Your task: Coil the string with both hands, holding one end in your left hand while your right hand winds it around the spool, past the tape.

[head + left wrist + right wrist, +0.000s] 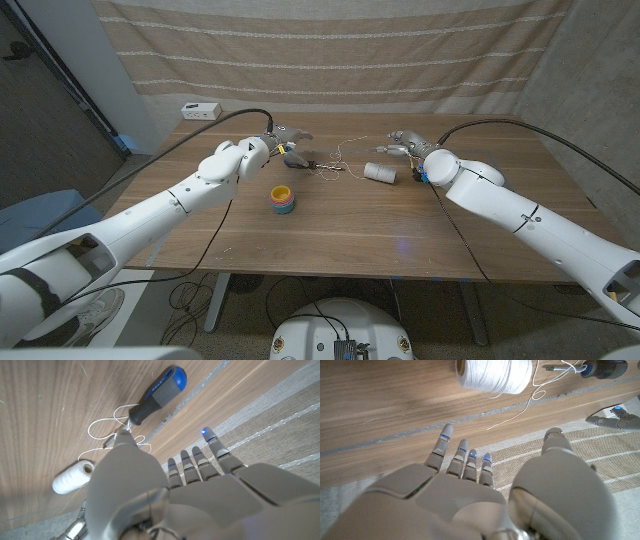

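A white spool (380,173) of string lies on its side on the table, between the two hands and nearer the right one. Loose string (335,162) trails from it in loops toward a screwdriver (303,160) with a blue and black handle. My left hand (284,139) hovers over the screwdriver end, fingers spread and holding nothing. In the left wrist view its thumb (125,447) stands above the string loops (105,430), with the spool (72,477) beyond. My right hand (404,143) hangs behind the spool (492,372), fingers (462,457) apart and empty; the string end (520,410) lies loose.
A stack of coloured tape rolls (283,198) stands in front of the left hand. A white power strip (201,110) sits at the table's far left corner. A striped curtain hangs behind the far edge. Bare wood (400,230) stretches toward the front.
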Robot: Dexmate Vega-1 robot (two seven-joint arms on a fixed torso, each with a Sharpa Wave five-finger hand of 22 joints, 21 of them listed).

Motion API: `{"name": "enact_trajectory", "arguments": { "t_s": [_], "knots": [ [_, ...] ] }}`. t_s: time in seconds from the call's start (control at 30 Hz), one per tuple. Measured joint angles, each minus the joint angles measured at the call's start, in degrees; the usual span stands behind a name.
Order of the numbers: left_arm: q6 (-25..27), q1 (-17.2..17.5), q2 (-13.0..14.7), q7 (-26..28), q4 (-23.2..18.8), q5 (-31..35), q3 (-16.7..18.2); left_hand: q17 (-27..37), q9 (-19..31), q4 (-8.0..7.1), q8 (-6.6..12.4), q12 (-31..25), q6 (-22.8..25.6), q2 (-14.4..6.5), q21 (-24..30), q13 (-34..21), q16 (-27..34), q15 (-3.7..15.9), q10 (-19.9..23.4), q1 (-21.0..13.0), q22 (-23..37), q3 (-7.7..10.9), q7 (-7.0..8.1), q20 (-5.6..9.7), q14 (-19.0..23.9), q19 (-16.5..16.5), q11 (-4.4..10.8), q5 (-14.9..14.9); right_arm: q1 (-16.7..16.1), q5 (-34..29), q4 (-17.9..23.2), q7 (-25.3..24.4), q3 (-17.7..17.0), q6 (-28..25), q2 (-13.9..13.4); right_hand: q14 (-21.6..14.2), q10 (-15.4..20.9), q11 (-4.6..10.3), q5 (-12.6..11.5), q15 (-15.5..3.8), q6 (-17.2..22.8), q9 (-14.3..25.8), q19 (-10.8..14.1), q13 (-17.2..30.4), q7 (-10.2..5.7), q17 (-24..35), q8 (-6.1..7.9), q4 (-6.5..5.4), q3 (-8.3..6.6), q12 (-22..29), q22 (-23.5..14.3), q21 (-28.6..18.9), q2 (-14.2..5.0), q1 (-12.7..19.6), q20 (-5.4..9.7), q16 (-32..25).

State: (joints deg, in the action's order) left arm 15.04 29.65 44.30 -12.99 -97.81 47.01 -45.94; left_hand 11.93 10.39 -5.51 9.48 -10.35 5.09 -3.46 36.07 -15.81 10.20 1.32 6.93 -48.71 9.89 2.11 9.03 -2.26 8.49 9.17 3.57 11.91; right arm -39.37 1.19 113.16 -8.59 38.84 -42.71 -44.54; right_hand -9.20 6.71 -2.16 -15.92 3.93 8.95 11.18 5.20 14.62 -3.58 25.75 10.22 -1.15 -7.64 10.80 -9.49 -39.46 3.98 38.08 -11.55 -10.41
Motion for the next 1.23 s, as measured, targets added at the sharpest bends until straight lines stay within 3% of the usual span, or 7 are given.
{"name": "enact_trajectory", "arguments": {
  "t_s": [0.1, 0.33, 0.57, 0.7, 0.73, 0.93, 1.23],
  "knots": [
    [-0.18, 1.00, 0.29, 1.11, -0.59, -1.48, 1.28, -0.22, 0.00, -1.04, 0.00, 0.00, -2.21, -1.43, -0.94, 0.78, 0.00, -0.52, -1.55, 2.02, 0.13, -0.12, 0.20, -0.13, -1.07, -0.53, -0.18, 0.00, -1.44, 0.48, -0.23, -1.85, -1.11, 2.53, -0.03, 0.51, 0.93, -0.42, -0.44, -0.07, 0.73, 0.00, 1.13, -0.25, 0.64, -0.63, 1.02, -0.70, -0.13, 0.93, 0.00, 0.76, -1.95, -1.10, 1.42, -0.96],
    [-1.61, 4.12, 0.56, 4.67, -0.89, -4.99, 5.29, -0.41, 0.00, -2.43, 0.72, -1.01, -2.33, -5.23, -1.47, 1.87, 1.09, -0.90, -0.67, 5.02, 0.13, 0.79, -0.67, -1.08, -0.40, -0.32, -1.24, 0.00, -4.84, 2.89, -2.73, -5.41, -3.89, 11.86, 0.71, -2.13, 4.31, -0.93, -0.08, -0.98, 3.66, 0.00, 3.15, -0.53, 0.70, -2.01, 1.68, -0.11, -0.86, 1.79, 0.00, 1.83, -4.83, 0.32, 0.38, -2.22],
    [-10.51, 8.03, 0.28, 15.68, 0.67, -17.48, 10.57, -0.75, -0.28, -1.99, 0.61, -1.34, -4.03, -6.14, -2.37, 2.71, 0.97, -0.65, -0.51, 4.75, 0.13, 1.79, 0.39, -1.14, -0.89, -0.26, -0.87, -0.61, -8.92, 4.95, -9.79, -8.14, -7.99, 24.98, 4.81, -6.17, 6.71, -0.96, 2.75, -2.81, 2.00, -0.28, 10.50, -1.34, 0.04, -5.52, 0.57, 0.10, -1.07, 1.83, 0.00, 2.19, -5.97, -0.71, 4.29, -2.60],
    [-11.44, 9.51, -0.07, 16.64, 1.97, -18.52, 12.81, -1.02, -0.28, -1.99, 0.44, -1.09, -4.72, -5.56, -2.63, 3.04, 0.73, -0.90, -0.83, 5.33, 0.13, 1.79, 1.09, -0.71, -1.66, -0.69, -0.90, -0.90, -9.53, 5.88, -11.61, -8.93, -8.78, 32.42, 6.04, -4.56, 5.44, -1.52, 3.02, -1.87, 0.54, -0.28, 10.44, -1.59, -0.12, -6.33, 0.34, -0.51, 0.02, 1.35, 0.00, 3.17, -5.61, -2.86, 5.15, -1.86],
    [-16.45, 9.92, -0.33, 19.51, 2.69, -24.21, 13.48, -1.02, -0.28, -1.99, 0.44, -1.08, -4.72, -5.82, -2.84, 3.04, 0.73, -0.90, -1.05, 5.67, 0.12, 1.79, 1.09, -0.71, -1.66, -0.69, -1.12, -0.90, -10.06, 6.20, -13.26, -9.08, -9.56, 34.76, 7.30, -4.35, 5.44, -1.52, 3.02, -1.67, 0.54, -0.27, 10.26, -1.59, -0.12, -6.48, 0.34, -0.69, 0.21, 1.35, 0.01, 3.42, -5.49, -3.10, 5.33, -1.66],
    [-23.83, 11.43, -1.67, 21.23, 6.43, -32.31, 16.29, -1.01, -0.28, -2.35, 1.51, -1.19, -2.31, -6.29, -3.25, 3.59, 0.73, -1.20, -0.58, 7.03, 0.12, 1.82, -0.07, -0.93, -1.96, -0.90, -1.75, -1.12, -11.56, 7.52, -15.87, -9.96, -11.34, 46.60, 9.88, -4.30, 5.99, -2.07, 3.45, -1.55, 1.11, -0.27, 10.26, -1.86, 0.44, -7.09, 0.76, -1.55, 1.08, 1.35, 0.01, 3.98, -5.60, -5.40, 5.33, -1.66],
    [-33.91, 13.70, -2.84, 20.32, 10.88, -45.13, 19.63, -1.28, -0.27, -2.40, 1.55, -1.34, -0.78, -6.96, -3.47, 4.10, 0.73, -1.22, 0.42, 7.69, 0.12, 3.34, -0.96, -0.41, -1.52, 0.26, -2.75, -1.11, -14.32, 5.69, -15.14, -13.79, -13.27, 57.05, 12.50, -5.89, 7.39, -2.20, 3.45, -1.94, 3.21, -0.27, 11.73, -2.13, 0.87, -8.37, 1.24, -0.77, 0.29, 1.35, 0.01, 4.88, -7.16, -4.76, 5.53, -1.89]
  ]
}}
